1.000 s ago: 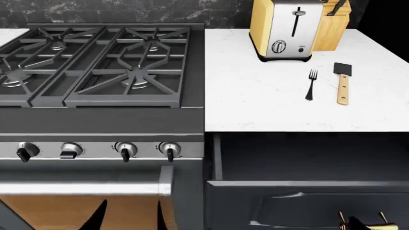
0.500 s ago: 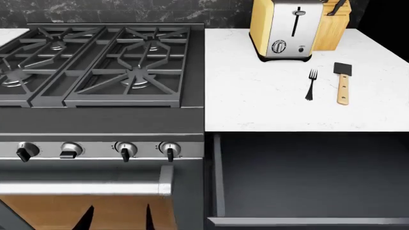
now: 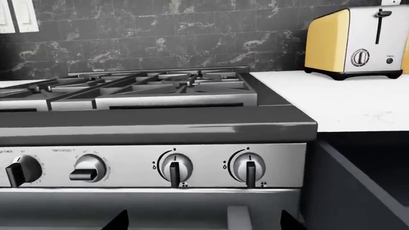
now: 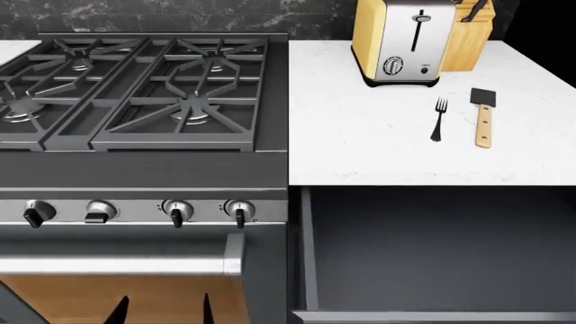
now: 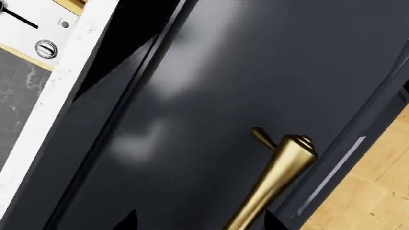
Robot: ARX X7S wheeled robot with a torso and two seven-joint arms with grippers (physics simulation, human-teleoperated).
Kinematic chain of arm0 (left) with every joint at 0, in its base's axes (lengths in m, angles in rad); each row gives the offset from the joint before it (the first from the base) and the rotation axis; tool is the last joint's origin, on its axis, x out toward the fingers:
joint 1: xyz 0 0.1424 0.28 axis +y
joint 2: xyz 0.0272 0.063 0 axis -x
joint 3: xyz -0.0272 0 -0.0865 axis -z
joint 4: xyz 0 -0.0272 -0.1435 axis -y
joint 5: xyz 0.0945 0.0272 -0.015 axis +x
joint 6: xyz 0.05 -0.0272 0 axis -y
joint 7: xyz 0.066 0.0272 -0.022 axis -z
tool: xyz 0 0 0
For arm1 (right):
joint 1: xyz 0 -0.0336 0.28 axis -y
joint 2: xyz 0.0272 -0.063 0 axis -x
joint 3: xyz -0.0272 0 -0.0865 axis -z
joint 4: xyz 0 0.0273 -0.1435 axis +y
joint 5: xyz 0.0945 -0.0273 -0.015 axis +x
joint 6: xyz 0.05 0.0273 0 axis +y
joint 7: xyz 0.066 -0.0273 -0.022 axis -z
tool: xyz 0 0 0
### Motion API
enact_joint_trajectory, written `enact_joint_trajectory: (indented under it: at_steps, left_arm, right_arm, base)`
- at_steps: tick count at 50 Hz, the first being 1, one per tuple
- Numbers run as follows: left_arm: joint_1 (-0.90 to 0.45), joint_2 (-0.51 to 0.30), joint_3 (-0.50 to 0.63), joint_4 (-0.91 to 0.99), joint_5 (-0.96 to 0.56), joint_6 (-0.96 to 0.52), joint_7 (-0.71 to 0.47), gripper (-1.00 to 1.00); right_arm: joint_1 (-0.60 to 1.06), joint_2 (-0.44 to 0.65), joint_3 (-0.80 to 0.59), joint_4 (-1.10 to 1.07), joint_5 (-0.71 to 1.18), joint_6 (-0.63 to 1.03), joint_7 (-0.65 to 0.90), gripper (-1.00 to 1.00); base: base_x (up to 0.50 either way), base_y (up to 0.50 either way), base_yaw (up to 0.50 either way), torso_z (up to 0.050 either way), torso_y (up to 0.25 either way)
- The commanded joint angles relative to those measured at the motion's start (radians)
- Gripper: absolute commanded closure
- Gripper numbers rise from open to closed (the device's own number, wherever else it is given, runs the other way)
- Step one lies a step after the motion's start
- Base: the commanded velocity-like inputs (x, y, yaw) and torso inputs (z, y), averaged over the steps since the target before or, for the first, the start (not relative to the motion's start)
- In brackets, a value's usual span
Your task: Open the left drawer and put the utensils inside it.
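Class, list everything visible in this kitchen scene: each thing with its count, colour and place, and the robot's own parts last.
Fork: one, dark metal, on the white counter, left of the spatula.
Spatula: one, black blade, wooden handle, on the counter.
Left drawer: one, dark grey, pulled open below the counter, nothing in it.
Drawer handle: one, brass, on the drawer front.
Toaster: one, yellow and silver, at the counter's back.
Knife block: one, wooden, behind the toaster.
Gas stove: one, dark grates, left of the counter.
Stove knobs: four, silver and black, on the stove front.
Left gripper: dark fingertips low before the oven.
Right gripper: dark fingertips astride the handle.
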Motion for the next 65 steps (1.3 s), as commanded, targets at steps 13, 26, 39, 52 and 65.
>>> enact_joint_trajectory:
  at_steps: [13,26,39,52,65]
  left_arm:
    - [0.236,-0.04,0.091,0.059,0.189,0.194,-0.104,-1.0]
    - [0.244,-0.215,0.304,0.102,0.301,0.199,-0.357,-1.0]
    - [0.225,-0.311,0.438,0.128,0.373,0.191,-0.497,-1.0]
    - [0.119,-0.334,0.403,0.073,0.228,0.206,-0.505,-1.0]
    - [-0.076,-0.33,0.286,-0.007,-0.054,0.16,-0.428,-1.0]
  right_arm:
    - [-0.278,0.0,-0.089,-0.059,0.064,-0.085,-0.204,-1.0]
    - [-0.408,-0.017,-0.128,-0.063,0.077,-0.161,-0.307,-1.0]
    - [-0.564,-0.044,-0.122,-0.171,0.2,-0.199,-0.39,-1.0]
    - [-0.534,0.026,0.226,-0.27,0.737,-0.069,-0.124,-1.0]
    - [-0.521,0.196,0.191,-0.325,1.247,-0.284,0.411,-1.0]
  base:
    - [0.0,0.0,0.0,0.0,0.0]
    - [0.0,0.0,0.0,0.0,0.0]
    - [0.0,0.0,0.0,0.0,0.0]
    - [0.0,0.0,0.0,0.0,0.0]
    - [0.0,0.0,0.0,0.0,0.0]
